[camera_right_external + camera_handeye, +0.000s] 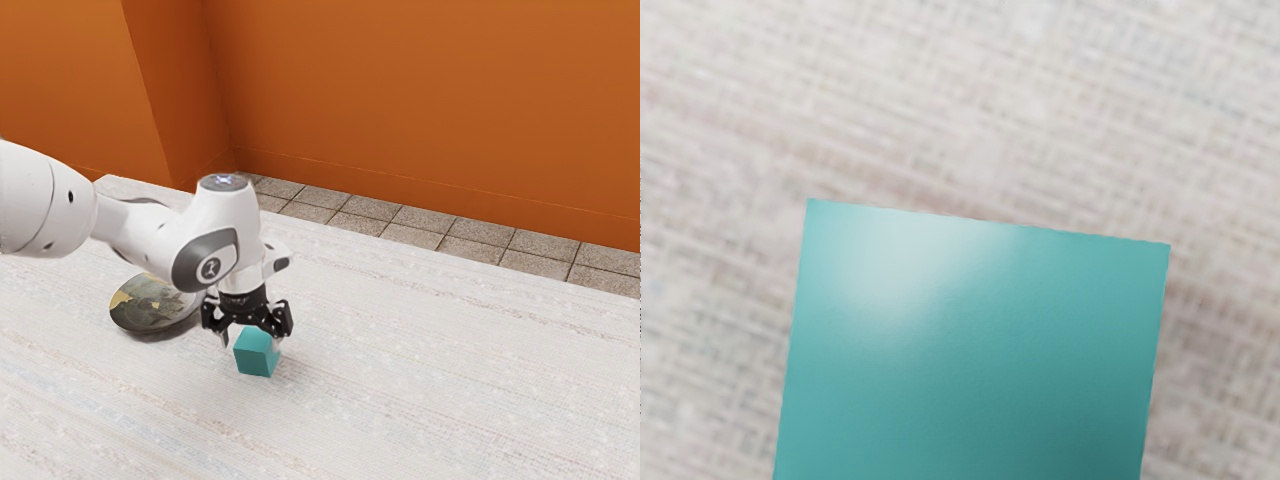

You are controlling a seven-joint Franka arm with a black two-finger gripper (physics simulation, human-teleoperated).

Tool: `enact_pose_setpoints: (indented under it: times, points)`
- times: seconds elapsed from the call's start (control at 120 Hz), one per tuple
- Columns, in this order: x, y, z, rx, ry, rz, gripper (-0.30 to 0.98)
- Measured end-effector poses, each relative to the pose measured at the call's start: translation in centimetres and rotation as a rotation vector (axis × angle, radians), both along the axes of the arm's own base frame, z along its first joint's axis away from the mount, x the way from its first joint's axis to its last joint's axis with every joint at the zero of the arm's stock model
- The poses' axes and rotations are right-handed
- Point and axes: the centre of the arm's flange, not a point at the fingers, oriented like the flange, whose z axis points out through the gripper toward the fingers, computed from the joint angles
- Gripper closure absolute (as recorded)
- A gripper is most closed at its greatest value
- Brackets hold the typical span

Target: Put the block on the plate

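Observation:
The black gripper (252, 341) points down over the teal block (256, 354) in the exterior view. Its fingers stand wide at either side of the block's upper part, with a small gap showing at the exterior view's left side, so it is open. The block sits upright on the table. In the wrist view the top of the block (975, 345) lies just under the hand. A round plate (150, 303), dark grey with gold and pale patches, rests toward the exterior view's left, apart from the block and partly hidden behind the arm.
The pale, wood-streaked table (430, 380) extends under and around everything. Beyond its far edge are grey floor tiles and an orange wall. Part of another round, flat object is visible behind the arm near the table's far left corner in the exterior view.

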Motion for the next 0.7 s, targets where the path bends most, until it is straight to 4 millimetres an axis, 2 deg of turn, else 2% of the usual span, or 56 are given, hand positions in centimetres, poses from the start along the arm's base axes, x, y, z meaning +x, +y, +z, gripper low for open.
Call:
enact_pose_setpoints:
  times: [0.225,0.425,0.7]
  points:
    - [0.8,0.0,-1.6,0.000,0.008,0.013,0.00]
    - [0.9,0.9,-2.5,-0.002,0.015,0.034,0.00]
    - [1.2,1.2,-3.1,-0.015,0.010,0.042,0.11]
